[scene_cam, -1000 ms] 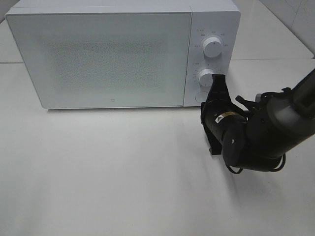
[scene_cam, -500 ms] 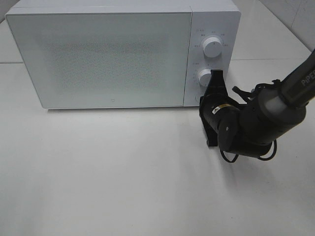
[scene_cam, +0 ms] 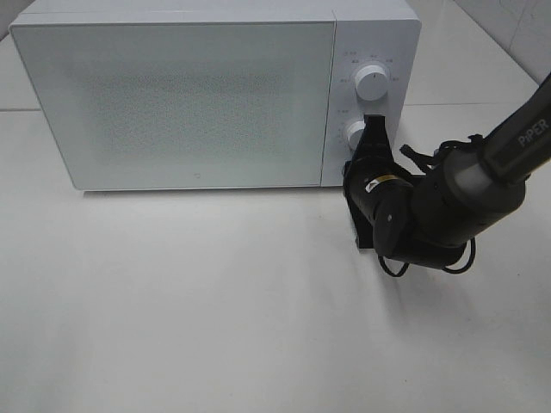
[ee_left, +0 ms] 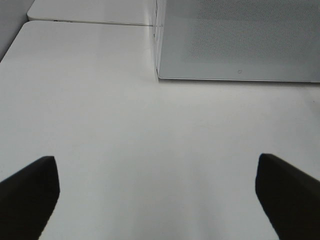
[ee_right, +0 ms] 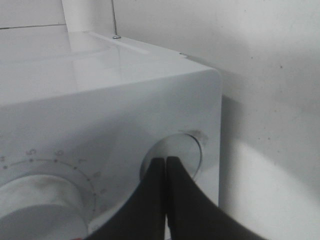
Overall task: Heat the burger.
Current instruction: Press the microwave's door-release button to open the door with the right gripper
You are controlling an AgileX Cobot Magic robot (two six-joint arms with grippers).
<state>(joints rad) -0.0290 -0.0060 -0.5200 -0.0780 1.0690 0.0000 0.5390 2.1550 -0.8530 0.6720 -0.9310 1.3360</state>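
Your left gripper [ee_left: 157, 172] fingers [ee_left: 30, 187] spread wide above the desk [ee_left: 100, 100], white microwave [scene_cam: 189, 95] door closed, burger out of every view so its place relative to the fingers cannot be told, your right gripper [ee_right: 165, 161] fingers pressed together, tips at the round button [ee_right: 189, 150] beside the lower dial [ee_right: 40, 200].

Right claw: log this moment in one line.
right claw shut | tips at round white microwave button | frosted microwave door closed | left claw open

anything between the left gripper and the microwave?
No, just bare white table between the open left gripper and the microwave, seen in the left wrist view.
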